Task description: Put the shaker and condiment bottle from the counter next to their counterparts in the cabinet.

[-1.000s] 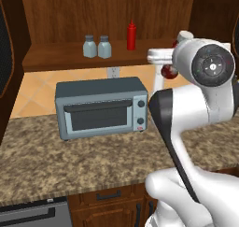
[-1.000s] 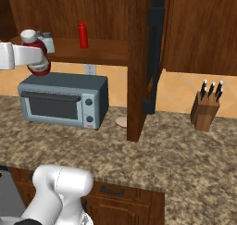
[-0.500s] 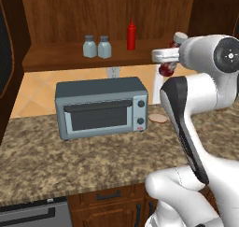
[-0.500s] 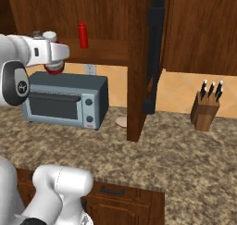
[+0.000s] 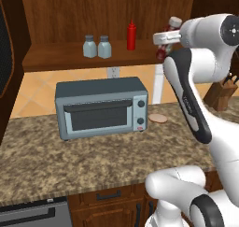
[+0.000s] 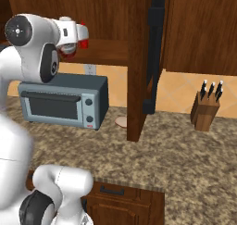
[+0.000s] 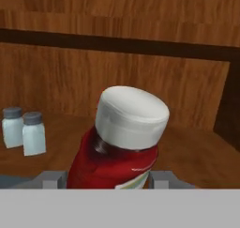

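Gripping the condiment bottle (image 7: 117,149) around its stout red body, the hand (image 5: 164,43) holds it tilted in front of the cabinet (image 5: 60,58) shelf, right of the slim red squeeze bottle (image 5: 131,35) and two shakers (image 5: 97,47). Probably rigid, light, smooth-sided; mid-body hold suits it.

no legible text anywhere, condiment bottle (image 7: 117,149) label (partly hidden) unreadable

Bare shelf (image 5: 144,55) right of squeeze bottle (image 5: 131,35)

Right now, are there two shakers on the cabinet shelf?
Yes, two shakers stand side by side on the shelf, left of the red squeeze bottle.
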